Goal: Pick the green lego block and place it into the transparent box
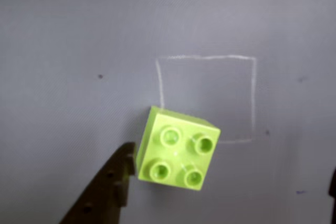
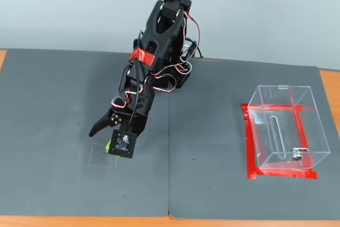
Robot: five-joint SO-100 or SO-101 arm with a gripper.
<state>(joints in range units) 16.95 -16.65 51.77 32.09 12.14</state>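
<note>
- Wrist view: the green lego block (image 1: 176, 149) sits studs-up on the grey mat (image 1: 79, 35), lying at about 7 o'clock from the centre of a faint chalk square (image 1: 254, 98). The block's upper corner covers the square's lower-left corner; most of the block lies outside the outline.
- One dark finger (image 1: 107, 190) of the gripper (image 1: 231, 182) enters from the lower-left edge, its tip just beside the block's left face; whether it touches cannot be told, as the picture is soft there.
- The second finger shows only as a dark sliver at the right edge, low down, well apart from the block. The jaws stand spread wide and grasp nothing.
- Fixed view: the black arm (image 2: 159, 41) leans down toward 7 o'clock from its base. The wrist camera housing (image 2: 124, 143) hides nearly all of the block; only a lime sliver (image 2: 109, 146) shows at its left.
- One finger (image 2: 101, 125) points toward 8 o'clock above the mat; the other is hidden behind the housing.
- The chalk square (image 2: 101, 158) is barely readable here, partly under the gripper.
- The transparent box (image 2: 287, 128) stands at 3 o'clock from the gripper, well apart, on red tape (image 2: 249, 142). A slot and a small metal fitting (image 2: 296, 155) show through its walls; its far edges are hard to trace.
</note>
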